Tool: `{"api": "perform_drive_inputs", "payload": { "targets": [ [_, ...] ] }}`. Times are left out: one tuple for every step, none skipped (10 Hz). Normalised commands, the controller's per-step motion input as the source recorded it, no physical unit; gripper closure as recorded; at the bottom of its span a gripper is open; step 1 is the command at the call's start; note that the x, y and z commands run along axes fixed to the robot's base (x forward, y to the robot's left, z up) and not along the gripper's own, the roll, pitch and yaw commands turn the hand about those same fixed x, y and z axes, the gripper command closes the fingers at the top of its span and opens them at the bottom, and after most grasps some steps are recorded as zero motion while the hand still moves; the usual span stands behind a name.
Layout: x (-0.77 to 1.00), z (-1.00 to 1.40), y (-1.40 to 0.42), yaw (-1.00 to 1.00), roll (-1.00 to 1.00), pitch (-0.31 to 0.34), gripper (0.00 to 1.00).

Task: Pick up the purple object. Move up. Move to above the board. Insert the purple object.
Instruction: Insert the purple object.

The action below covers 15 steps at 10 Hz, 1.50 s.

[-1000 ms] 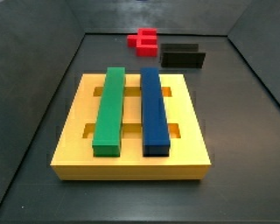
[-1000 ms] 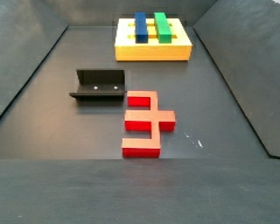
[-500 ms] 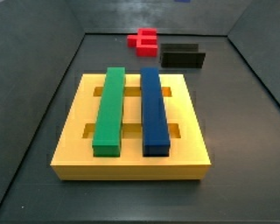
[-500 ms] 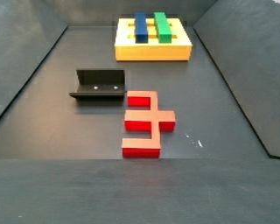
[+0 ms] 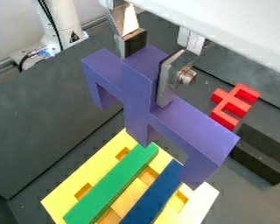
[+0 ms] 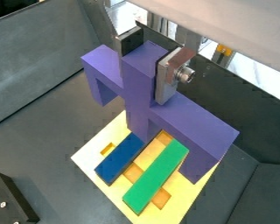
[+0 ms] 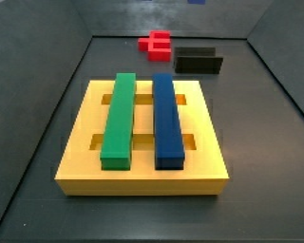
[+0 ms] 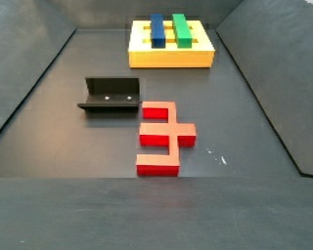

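The pincer [image 5: 150, 61] grips the cross-shaped piece [image 5: 154, 109] above the board [image 6: 94, 149], fixture [image 8: 111, 95] well apart

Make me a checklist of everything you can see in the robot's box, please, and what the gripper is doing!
Surface: dark floor, bare apart from the items below.
Job's things: purple object held in the air above the yellow board, not yet inserted; it shows in the wrist views and just barely at the top edge of one side view. The board holds a green bar and a blue bar side by side.
Clutter: red piece lying on the floor, away from the board.
Gripper: gripper shut on the purple object, above the board; out of both side views.
Fixture: fixture standing beside the red piece.
Cables: one thin cable in a wrist view.
Surroundings: dark walls around the floor.
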Motion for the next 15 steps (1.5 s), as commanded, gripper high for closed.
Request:
{"api": "perform_drive_inputs", "payload": {
  "targets": [
    [0.00, 0.00, -0.02, 0.00, 0.00, 0.000, 1.00],
    [0.00, 0.00, -0.04, 0.00, 0.00, 0.000, 1.00],
    [0.00, 0.00, -0.05, 0.00, 0.00, 0.000, 1.00],
    [-0.05, -0.15, -0.29, 0.03, 0.12, -0.026, 1.00],
    [0.00, -0.31, -0.35, 0.03, 0.26, -0.041, 1.00],
    [0.00, -0.47, -0.41, 0.05, 0.21, -0.160, 1.00],
    [0.00, -0.51, -0.39, 0.06, 0.19, -0.177, 1.00],
    [-0.02, -0.50, -0.38, 0.10, 0.20, -0.201, 1.00],
    [-0.06, -0.51, -0.41, 0.12, 0.24, -0.234, 1.00],
    [-0.06, -0.59, -0.32, 0.14, 0.17, -0.241, 1.00],
    [0.00, -0.58, -0.29, 0.11, 0.08, -0.176, 1.00],
    [0.11, -0.56, -0.22, 0.04, -0.05, -0.050, 1.00],
    [0.18, -0.52, -0.24, 0.02, -0.16, 0.000, 1.00],
    [0.12, -0.54, -0.27, 0.01, -0.13, 0.000, 1.00],
    [0.06, -0.50, -0.30, 0.05, 0.00, -0.044, 1.00]
  ]
}}
